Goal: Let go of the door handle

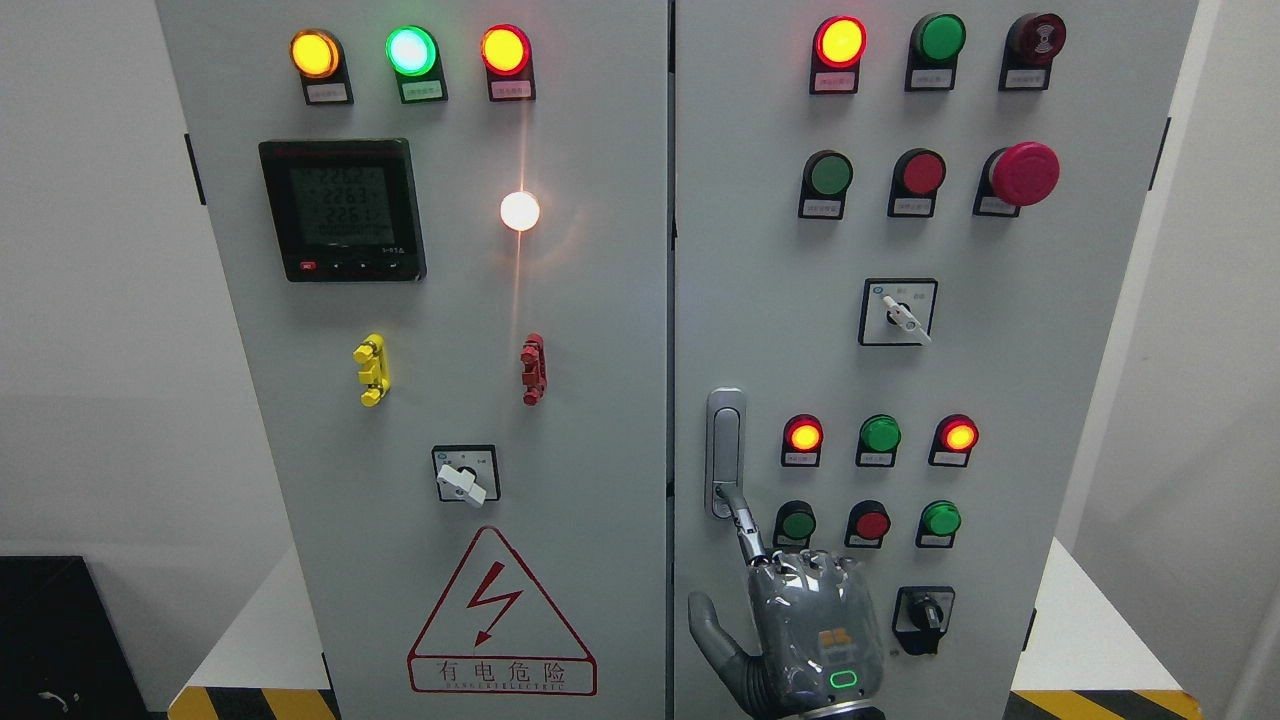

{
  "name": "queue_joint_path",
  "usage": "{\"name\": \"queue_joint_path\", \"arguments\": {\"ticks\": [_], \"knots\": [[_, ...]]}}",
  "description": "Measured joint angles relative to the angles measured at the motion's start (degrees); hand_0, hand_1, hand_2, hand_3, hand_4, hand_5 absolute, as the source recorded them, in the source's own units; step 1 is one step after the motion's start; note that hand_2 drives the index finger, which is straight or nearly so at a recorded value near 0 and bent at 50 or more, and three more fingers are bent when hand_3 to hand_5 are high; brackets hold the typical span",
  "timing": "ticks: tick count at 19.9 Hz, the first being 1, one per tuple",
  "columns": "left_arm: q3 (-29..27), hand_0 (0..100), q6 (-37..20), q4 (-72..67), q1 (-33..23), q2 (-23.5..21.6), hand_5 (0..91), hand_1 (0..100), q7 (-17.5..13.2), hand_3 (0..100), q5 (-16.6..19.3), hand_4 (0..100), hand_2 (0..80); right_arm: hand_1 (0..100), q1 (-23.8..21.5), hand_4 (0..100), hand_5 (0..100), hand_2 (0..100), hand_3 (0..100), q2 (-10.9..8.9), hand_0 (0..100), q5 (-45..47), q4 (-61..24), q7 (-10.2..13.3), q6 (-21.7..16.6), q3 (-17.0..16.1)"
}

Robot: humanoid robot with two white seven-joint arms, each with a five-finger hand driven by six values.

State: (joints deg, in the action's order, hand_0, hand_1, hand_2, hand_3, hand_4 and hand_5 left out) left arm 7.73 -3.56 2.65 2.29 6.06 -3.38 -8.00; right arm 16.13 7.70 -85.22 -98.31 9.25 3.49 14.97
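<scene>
Grey cabinet doors [600, 400] fill the frame; at lower centre, the right hand [800, 630], wrist cut off, is seen with one extended finger [745, 525] touching the door handle [725, 450], nothing grasped.

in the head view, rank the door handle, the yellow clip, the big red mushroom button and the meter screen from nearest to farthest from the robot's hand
1. Door handle: just above the right hand, index fingertip at its lower end.
2. Yellow clip: left door, mid height.
3. Big red mushroom button: upper right.
4. Meter screen: upper left; close to the button's distance, so the last two are hard to call.

Button labels [828, 83] too small to read (wrist cut off below).
</scene>
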Motion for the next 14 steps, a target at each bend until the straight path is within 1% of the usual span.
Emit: {"name": "queue_joint_path", "arguments": {"ticks": [14], "knots": [[0.0, 12, 0.0, 0.0, 0.0, 0.0, 0.0, 56, 0.0, 0, 0.0, 0, 0.0, 37, 0.0, 100, 100, 3, 100, 0.03, 46, -0.4, 0.5, 0.1, 0.1, 0.0]]}}
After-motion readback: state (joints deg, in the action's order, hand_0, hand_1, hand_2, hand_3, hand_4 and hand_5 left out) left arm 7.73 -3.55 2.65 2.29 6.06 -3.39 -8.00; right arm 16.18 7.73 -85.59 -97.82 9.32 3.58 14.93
